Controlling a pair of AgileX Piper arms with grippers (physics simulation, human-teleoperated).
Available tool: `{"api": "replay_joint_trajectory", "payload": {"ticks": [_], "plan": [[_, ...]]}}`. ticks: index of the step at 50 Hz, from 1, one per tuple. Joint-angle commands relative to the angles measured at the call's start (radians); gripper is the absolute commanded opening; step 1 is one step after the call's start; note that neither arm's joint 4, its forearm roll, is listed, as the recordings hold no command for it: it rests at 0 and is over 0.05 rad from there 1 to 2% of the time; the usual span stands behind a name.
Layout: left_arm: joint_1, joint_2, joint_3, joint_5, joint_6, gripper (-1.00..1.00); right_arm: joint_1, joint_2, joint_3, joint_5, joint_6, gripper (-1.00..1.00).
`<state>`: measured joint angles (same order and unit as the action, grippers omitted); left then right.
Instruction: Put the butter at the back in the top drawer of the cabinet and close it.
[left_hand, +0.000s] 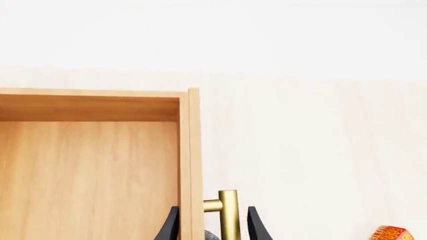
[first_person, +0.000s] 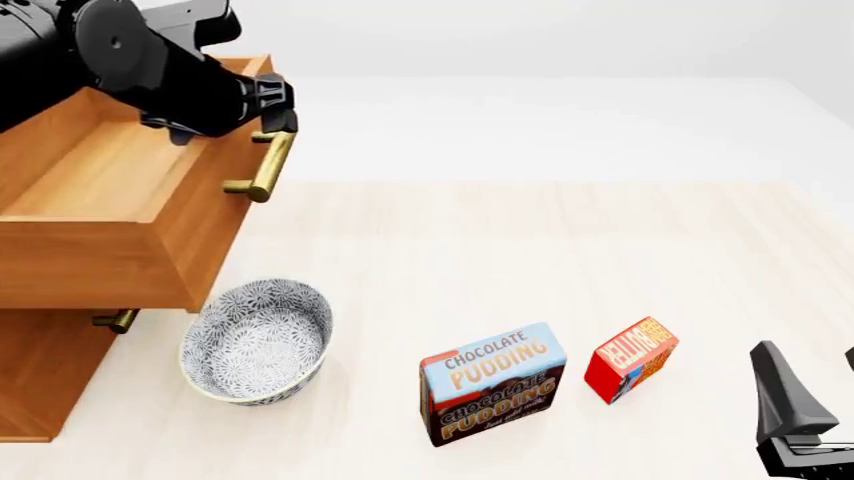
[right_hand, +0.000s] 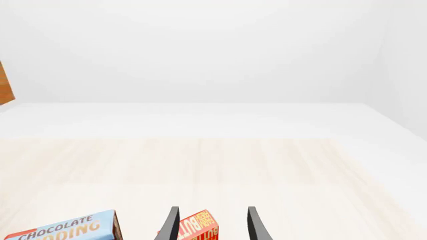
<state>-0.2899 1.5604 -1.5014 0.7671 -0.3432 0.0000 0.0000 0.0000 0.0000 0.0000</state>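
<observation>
Drawer's pulled out: the top drawer of the cabinet sticks out at the upper left of the front view, nothing visible inside it. Left gripper sits at its brass handle, and in the left wrist view the fingers straddle the bar with a gap on each side, so not pinching it. Butter lies on the table at lower right, just beside the pudding box; a patterned bowl sits lower left. Right gripper hangs at the bottom right corner, fingers spread, butter showing between them in its wrist view.
</observation>
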Motion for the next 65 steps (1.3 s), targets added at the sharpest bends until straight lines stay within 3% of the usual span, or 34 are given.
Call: {"api": "replay_joint_trajectory", "payload": {"ticks": [1,8,23,38,50,65], "plan": [[-0.103,0.153,-0.01,-0.037,0.032,1.0,0.0,0.0,0.0,0.0,0.0,1.0],[-0.106,0.134,-0.044,-0.004,0.06,1.0,0.0,0.0,0.0,0.0,0.0,1.0],[-0.067,-0.027,-0.237,0.213,0.201,1.0,0.0,0.0,0.0,0.0,0.0,1.0],[-0.054,-0.119,-0.312,0.3,0.264,1.0,0.0,0.0,0.0,0.0,0.0,1.0],[-0.141,-0.088,-0.341,0.269,0.282,1.0,0.0,0.0,0.0,0.0,0.0,1.0],[-0.312,0.079,-0.389,0.188,0.274,1.0,0.0,0.0,0.0,0.0,0.0,1.0]]}}
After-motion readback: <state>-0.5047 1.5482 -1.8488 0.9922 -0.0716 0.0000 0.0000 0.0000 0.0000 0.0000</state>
